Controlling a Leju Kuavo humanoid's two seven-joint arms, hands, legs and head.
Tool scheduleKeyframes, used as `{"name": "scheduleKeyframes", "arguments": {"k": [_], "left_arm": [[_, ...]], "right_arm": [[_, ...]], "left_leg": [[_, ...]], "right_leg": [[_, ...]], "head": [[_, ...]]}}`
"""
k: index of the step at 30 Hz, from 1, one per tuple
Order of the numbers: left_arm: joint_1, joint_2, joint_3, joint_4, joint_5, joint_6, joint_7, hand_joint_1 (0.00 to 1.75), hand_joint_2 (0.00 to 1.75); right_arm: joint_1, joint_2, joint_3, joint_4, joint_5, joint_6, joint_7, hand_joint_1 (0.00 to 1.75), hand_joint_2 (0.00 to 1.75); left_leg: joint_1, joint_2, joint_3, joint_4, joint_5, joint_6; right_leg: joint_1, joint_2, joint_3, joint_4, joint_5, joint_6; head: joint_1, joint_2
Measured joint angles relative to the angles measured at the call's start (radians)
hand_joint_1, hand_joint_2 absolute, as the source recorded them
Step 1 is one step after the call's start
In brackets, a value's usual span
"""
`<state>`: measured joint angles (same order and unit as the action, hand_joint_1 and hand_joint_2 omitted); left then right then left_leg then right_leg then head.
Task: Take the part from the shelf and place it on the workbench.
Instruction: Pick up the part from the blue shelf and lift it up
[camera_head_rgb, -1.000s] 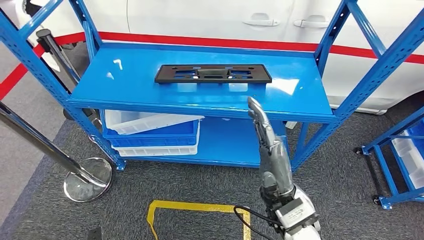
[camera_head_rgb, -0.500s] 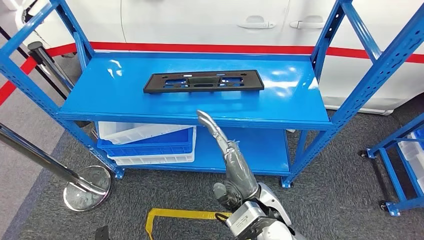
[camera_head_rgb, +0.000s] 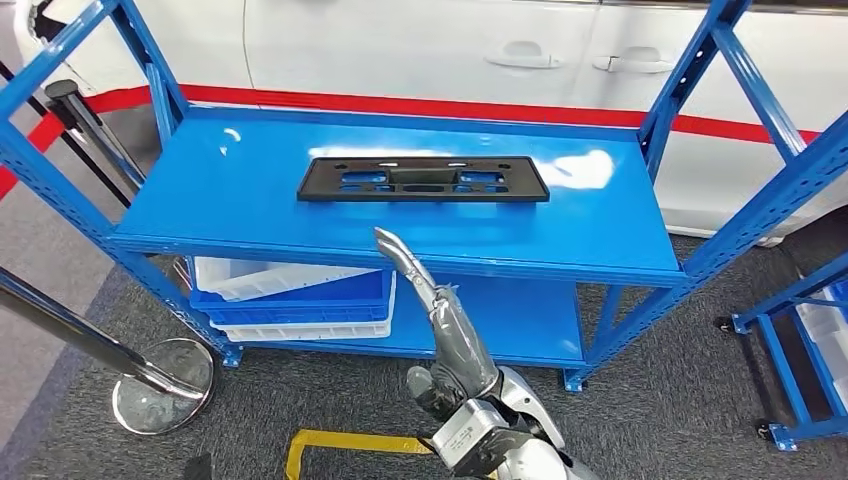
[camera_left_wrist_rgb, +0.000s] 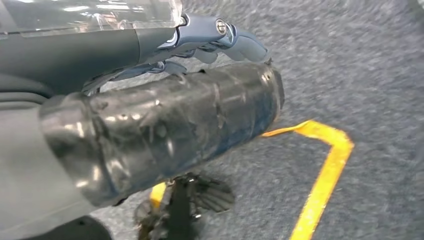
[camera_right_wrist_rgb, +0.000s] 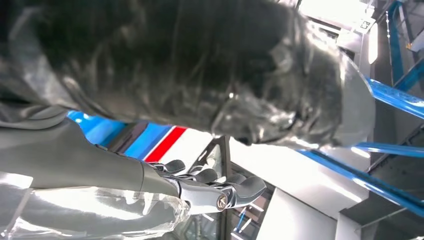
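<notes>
The black part (camera_head_rgb: 423, 179) lies flat on the top level of the blue shelf (camera_head_rgb: 250, 215), roughly mid-shelf, w/ nothing touching it. The right hand (camera_head_rgb: 440, 325) is raised in front of the shelf's front edge, fingers (camera_head_rgb: 397, 248) stretched out straight and together, pointing up toward the part but well short of it, holding nothing. The left hand (camera_left_wrist_rgb: 150, 135) hangs down over grey carpet w/ a yellow tape line (camera_left_wrist_rgb: 320, 175); its fingers are apart and hold nothing. White and blue bins (camera_head_rgb: 300, 290) sit on the lower level, and a white car (camera_head_rgb: 450, 45) stands behind the shelf.
</notes>
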<state>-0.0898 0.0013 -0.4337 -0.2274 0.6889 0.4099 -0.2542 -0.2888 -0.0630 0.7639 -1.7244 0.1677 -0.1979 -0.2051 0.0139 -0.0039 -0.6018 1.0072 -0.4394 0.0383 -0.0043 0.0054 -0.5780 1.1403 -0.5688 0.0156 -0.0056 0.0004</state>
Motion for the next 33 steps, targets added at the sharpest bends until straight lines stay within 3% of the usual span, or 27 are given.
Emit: {"name": "scheduleKeyframes", "arguments": {"k": [2, 3, 4, 6, 7, 8, 9, 11, 13, 15, 17, 18, 19, 21, 23, 24, 26, 28, 29, 31, 33], "left_arm": [[-0.001, 0.001, 0.000, 0.000, -0.001, -0.001, -0.003, 0.00, 0.00], [-0.001, 0.002, -0.001, 0.000, 0.000, -0.002, -0.004, 0.00, 0.00], [0.000, 0.002, -0.001, 0.000, 0.000, -0.002, -0.006, 0.00, 0.00], [0.001, 0.001, -0.001, 0.000, 0.001, -0.002, -0.010, 0.00, 0.00], [-0.001, 0.000, -0.002, 0.000, 0.002, -0.003, -0.012, 0.00, 0.00], [-0.003, -0.001, -0.002, 0.000, 0.002, -0.003, -0.014, 0.00, 0.00], [-0.004, -0.002, -0.002, 0.000, 0.003, -0.003, -0.015, 0.00, 0.00], [-0.004, -0.002, -0.003, 0.000, 0.004, -0.003, -0.016, 0.00, 0.00], [-0.001, 0.000, -0.004, 0.000, 0.004, -0.003, -0.016, 0.00, 0.00], [-0.002, 0.001, -0.005, 0.000, 0.005, -0.003, -0.016, 0.00, 0.00], [-0.004, 0.000, -0.005, 0.000, 0.006, -0.003, -0.015, 0.00, 0.00], [-0.003, 0.000, -0.006, 0.000, 0.007, -0.003, -0.013, 0.00, 0.00], [-0.001, 0.001, -0.006, 0.001, 0.009, -0.003, -0.011, 0.00, 0.00], [0.001, 0.002, -0.006, 0.002, 0.010, -0.003, -0.007, 0.00, 0.00], [-0.002, 0.004, -0.006, 0.002, 0.010, -0.003, -0.005, 0.00, 0.00], [-0.005, 0.004, -0.006, 0.002, 0.010, -0.003, -0.004, 0.00, 0.00], [-0.005, 0.004, -0.008, 0.002, 0.008, -0.003, -0.002, 0.00, 0.00], [-0.002, 0.004, -0.008, 0.002, 0.008, -0.001, -0.001, 0.00, 0.00], [-0.001, 0.004, -0.009, 0.002, 0.007, -0.001, -0.001, 0.00, 0.00], [-0.003, 0.004, -0.010, 0.002, 0.006, 0.000, -0.001, 0.00, 0.00], [-0.004, 0.005, -0.013, 0.002, 0.007, 0.000, -0.001, 0.00, 0.00]], "right_arm": [[-0.001, 0.000, 0.007, 0.006, 0.008, 0.003, 0.000, 0.00, 0.00], [0.000, -0.001, 0.012, 0.009, 0.010, 0.006, 0.000, 0.00, 0.00], [0.000, -0.001, 0.016, 0.011, 0.011, 0.008, 0.000, 0.00, 0.00], [-0.001, -0.001, 0.021, 0.013, 0.012, 0.013, 0.000, 0.00, 0.00], [-0.001, -0.001, 0.024, 0.014, 0.013, 0.014, 0.000, 0.00, 0.00], [-0.002, -0.001, 0.026, 0.015, 0.014, 0.016, 0.000, 0.00, 0.00], [-0.002, -0.001, 0.028, 0.016, 0.015, 0.016, 0.000, 0.00, 0.00], [-0.004, 0.000, 0.033, 0.017, 0.016, 0.017, 0.000, 0.00, 0.00], [-0.005, 0.001, 0.036, 0.017, 0.018, 0.018, 0.000, 0.00, 0.00], [-0.006, 0.003, 0.037, 0.018, 0.022, 0.019, 0.000, 0.00, 0.00], [-0.006, 0.004, 0.039, 0.021, 0.024, 0.020, 0.002, 0.00, 0.00], [-0.005, 0.004, 0.041, 0.023, 0.025, 0.020, 0.003, 0.00, 0.00], [-0.005, 0.004, 0.043, 0.024, 0.026, 0.020, 0.004, 0.00, 0.00], [-0.005, 0.004, 0.045, 0.026, 0.027, 0.019, 0.005, 0.00, 0.00], [-0.004, 0.004, 0.046, 0.026, 0.027, 0.019, 0.005, 0.00, 0.00], [-0.004, 0.004, 0.046, 0.026, 0.027, 0.018, 0.005, 0.00, 0.00], [-0.004, 0.004, 0.047, 0.026, 0.028, 0.016, 0.005, 0.00, 0.00], [-0.004, 0.004, 0.048, 0.026, 0.027, 0.014, 0.004, 0.00, 0.00], [-0.004, 0.004, 0.048, 0.026, 0.026, 0.012, 0.003, 0.00, 0.00], [0.000, 0.004, 0.049, 0.026, 0.023, 0.006, 0.002, 0.00, 0.00], [0.006, 0.003, 0.049, 0.028, 0.021, -0.003, 0.002, 0.00, 0.00]], "left_leg": [[-0.002, -0.003, 0.010, 0.000, -0.010, 0.006], [-0.002, -0.008, 0.016, 0.001, -0.016, 0.007], [-0.003, -0.014, 0.024, 0.002, -0.022, 0.006], [-0.002, -0.030, 0.041, 0.004, -0.036, 0.003], [-0.003, -0.037, 0.046, 0.006, -0.043, -0.001], [-0.003, -0.046, 0.048, 0.008, -0.047, -0.005], [-0.001, -0.053, 0.046, 0.008, -0.050, -0.011], [0.003, -0.067, 0.044, 0.006, -0.051, -0.025], [0.004, -0.055, 0.038, 0.022, -0.063, -0.037], [0.004, -0.025, -0.007, 0.107, -0.103, -0.046], [0.007, -0.011, -0.080, 0.225, -0.139, -0.054], [0.008, -0.008, -0.104, 0.256, -0.137, -0.058], [0.009, -0.004, -0.111, 0.253, -0.118, -0.060], [0.010, 0.015, -0.072, 0.149, -0.044, -0.062], [0.004, 0.042, -0.027, 0.046, -0.001, -0.054], [0.000, 0.047, -0.018, 0.024, 0.002, -0.048], [-0.002, 0.032, -0.019, 0.021, -0.001, -0.032], [0.000, 0.021, -0.015, 0.015, 0.001, -0.019], [0.002, 0.017, -0.013, 0.012, 0.002, -0.013], [0.001, 0.010, -0.011, 0.010, 0.002, -0.003], [-0.002, 0.001, -0.010, 0.011, 0.001, 0.002]], "right_leg": [[-0.002, 0.000, -0.085, 0.122, -0.030, 0.002], [-0.003, 0.000, -0.113, 0.148, -0.022, 0.002], [-0.004, 0.000, -0.122, 0.138, 0.007, 0.002], [-0.005, 0.012, -0.093, 0.028, 0.097, -0.005], [-0.005, 0.026, -0.072, -0.028, 0.129, -0.010], [-0.004, 0.038, -0.054, -0.073, 0.145, -0.015], [-0.003, 0.047, -0.043, -0.096, 0.146, -0.019], [-0.002, 0.042, -0.031, -0.111, 0.135, -0.025], [-0.007, 0.027, -0.018, -0.124, 0.135, -0.033], [-0.011, 0.007, -0.004, -0.134, 0.132, -0.042], [-0.010, -0.014, 0.002, -0.134, 0.125, -0.047], [-0.010, -0.023, 0.005, -0.133, 0.121, -0.048], [-0.011, -0.032, 0.009, -0.131, 0.117, -0.046], [-0.012, -0.047, 0.017, -0.125, 0.106, -0.040], [-0.008, -0.060, 0.021, -0.117, 0.095, -0.029], [-0.005, -0.067, 0.022, -0.115, 0.091, -0.023], [-0.002, -0.079, 0.025, -0.117, 0.088, -0.013], [-0.005, -0.070, 0.024, -0.105, 0.075, -0.002], [-0.007, -0.054, 0.013, -0.078, 0.056, 0.002], [-0.008, -0.022, -0.042, 0.035, -0.001, 0.005], [-0.007, -0.013, -0.103, 0.144, -0.034, 0.004]], "head": [[0.001, 0.000], [0.001, 0.000], [0.001, 0.000], [0.002, 0.000], [0.000, 0.000], [0.000, 0.000], [-0.001, 0.000], [-0.001, 0.000], [-0.003, 0.000], [-0.007, 0.000], [-0.009, 0.000], [-0.009, 0.000], [-0.009, 0.000], [-0.010, 0.000], [-0.010, 0.000], [-0.010, 0.000], [-0.009, 0.000], [-0.009, 0.000], [-0.008, 0.000], [-0.006, 0.000], [-0.005, 0.000]]}}
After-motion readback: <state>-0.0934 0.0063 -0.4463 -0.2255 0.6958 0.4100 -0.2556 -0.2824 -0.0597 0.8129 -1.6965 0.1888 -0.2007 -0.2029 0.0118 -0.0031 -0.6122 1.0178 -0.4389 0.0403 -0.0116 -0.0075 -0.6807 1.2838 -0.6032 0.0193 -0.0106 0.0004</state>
